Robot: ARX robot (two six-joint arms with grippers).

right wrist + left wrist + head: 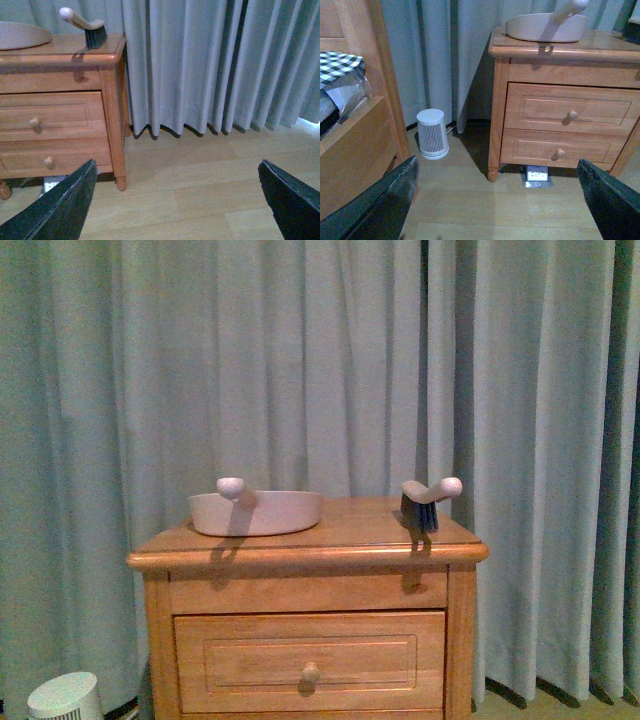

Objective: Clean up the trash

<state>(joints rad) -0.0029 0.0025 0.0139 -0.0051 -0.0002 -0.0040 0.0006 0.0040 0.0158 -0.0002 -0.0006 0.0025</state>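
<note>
L gripper (496,161) & R gripper (176,162) spread; glossy wood nightstand (310,585).

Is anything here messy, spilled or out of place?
Nothing is spilled or broken. The only oddity: a dustpan and a hand brush sit on top of the bedside cabinet, the brush standing on its bristles. No loose trash shows in any view.

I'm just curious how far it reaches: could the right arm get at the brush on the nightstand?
Probably yes. The brush stands at the nightstand corner on that arm's side, the right gripper is open, and only bare floor lies between.
</note>
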